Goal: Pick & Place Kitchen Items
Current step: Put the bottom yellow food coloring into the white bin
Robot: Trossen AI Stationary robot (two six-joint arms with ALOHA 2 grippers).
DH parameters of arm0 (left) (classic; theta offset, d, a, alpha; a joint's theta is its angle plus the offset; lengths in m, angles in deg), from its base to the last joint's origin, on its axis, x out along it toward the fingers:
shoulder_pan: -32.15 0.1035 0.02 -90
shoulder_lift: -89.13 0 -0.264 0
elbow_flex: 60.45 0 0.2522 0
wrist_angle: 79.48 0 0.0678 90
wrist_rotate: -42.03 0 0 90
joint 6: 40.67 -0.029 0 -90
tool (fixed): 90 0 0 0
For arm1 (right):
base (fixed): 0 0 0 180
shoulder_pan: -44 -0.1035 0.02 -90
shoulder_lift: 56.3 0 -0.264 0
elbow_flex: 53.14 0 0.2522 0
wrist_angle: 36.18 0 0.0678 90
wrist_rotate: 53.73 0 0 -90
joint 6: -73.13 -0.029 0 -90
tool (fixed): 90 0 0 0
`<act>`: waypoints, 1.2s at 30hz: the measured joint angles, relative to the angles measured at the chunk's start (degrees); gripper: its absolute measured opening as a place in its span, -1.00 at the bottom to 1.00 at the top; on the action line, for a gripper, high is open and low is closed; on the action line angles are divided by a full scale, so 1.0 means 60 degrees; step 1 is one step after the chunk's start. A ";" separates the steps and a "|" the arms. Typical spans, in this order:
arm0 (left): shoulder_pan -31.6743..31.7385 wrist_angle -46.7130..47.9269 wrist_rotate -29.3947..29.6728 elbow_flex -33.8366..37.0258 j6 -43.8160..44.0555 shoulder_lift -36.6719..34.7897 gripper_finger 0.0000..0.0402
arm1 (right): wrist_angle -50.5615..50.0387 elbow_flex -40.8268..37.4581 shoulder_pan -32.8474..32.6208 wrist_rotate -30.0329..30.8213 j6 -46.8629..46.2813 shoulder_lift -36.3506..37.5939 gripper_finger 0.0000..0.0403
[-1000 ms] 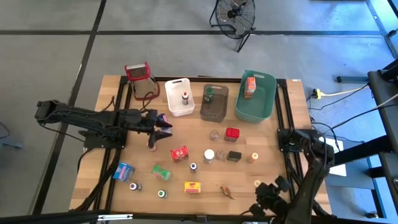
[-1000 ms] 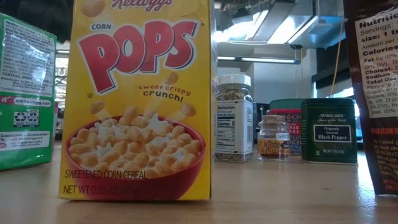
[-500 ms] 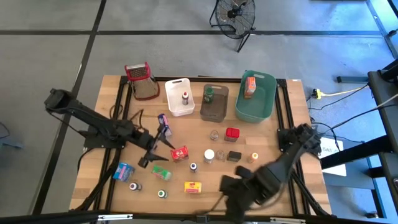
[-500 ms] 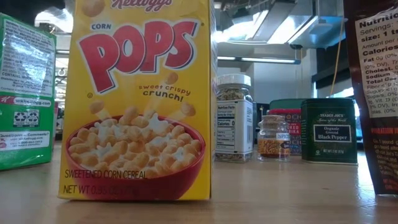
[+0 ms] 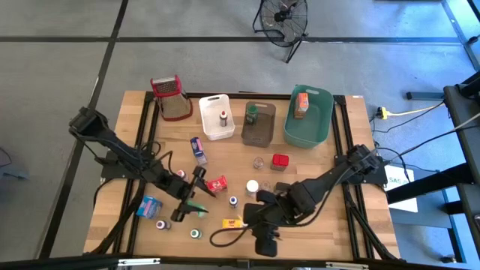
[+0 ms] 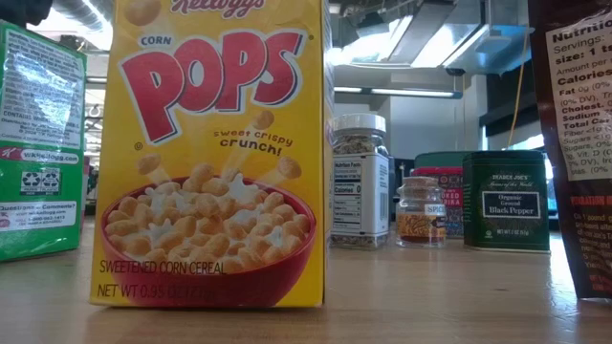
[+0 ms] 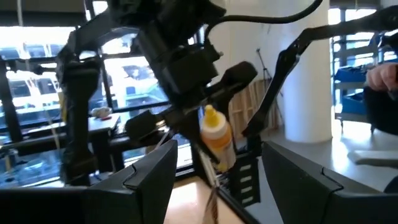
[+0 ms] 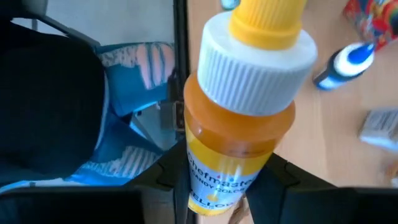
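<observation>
— Both arms have swung in toward the Corn Pops box (image 5: 233, 223) since a second ago, and the purple carton (image 5: 198, 149) still lies on the table (image 5: 330, 217), well beyond that box.

— And from above?

— From above, the left gripper (image 5: 187, 206) hangs near the box on the left arm's side, over a green packet (image 5: 197, 208). The right gripper (image 5: 251, 218) sits just beside the box on the other side.

— At table height?

— The low camera gives the print: "Kellogg's Corn Pops, sweet crispy crunch!" Behind the box stands a white-capped seasoning jar (image 6: 360, 182), and farther to that side a green tin (image 6: 507, 201) marked "Trader Joe's Organic Ground Black Pepper".

— What about the left wrist?

— Its own fingers (image 7: 149, 180) stand wide apart, empty. Beyond them the right arm holds a yellow bottle (image 7: 216, 135) off the table.

— And the right wrist?

— Only here can the bottle's label be read: "Chefmaster", with "YELLOW" below. The jaws are clamped on the bottle's body, white ribbed cap pointing away.
</observation>
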 joint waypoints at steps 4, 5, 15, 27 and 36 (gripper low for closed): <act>0.0006 -0.0332 0.0006 -0.0579 0.0562 0.1051 0.15 | 0.0372 0.0004 0.0138 0.0062 0.0593 -0.0076 -0.41; 0.0025 -0.0359 0.0007 -0.0748 0.0753 0.1333 0.15 | 0.0372 -0.0001 0.0158 0.0085 0.0748 -0.0097 -0.41; 0.0032 -0.0652 -0.0065 -0.2189 0.1505 0.2786 0.14 | 0.0485 -0.0007 0.0298 0.0296 0.1353 -0.0171 -0.41; 0.0099 -0.0717 -0.0062 -0.2295 0.1739 0.2962 0.14 | 0.0545 -0.0007 0.0357 0.0404 0.1593 -0.0174 -0.41; 0.0438 -0.0718 -0.0046 -0.2295 0.2200 0.2962 0.14 | 0.0639 -0.0007 0.0579 0.0405 0.1800 -0.0174 -0.41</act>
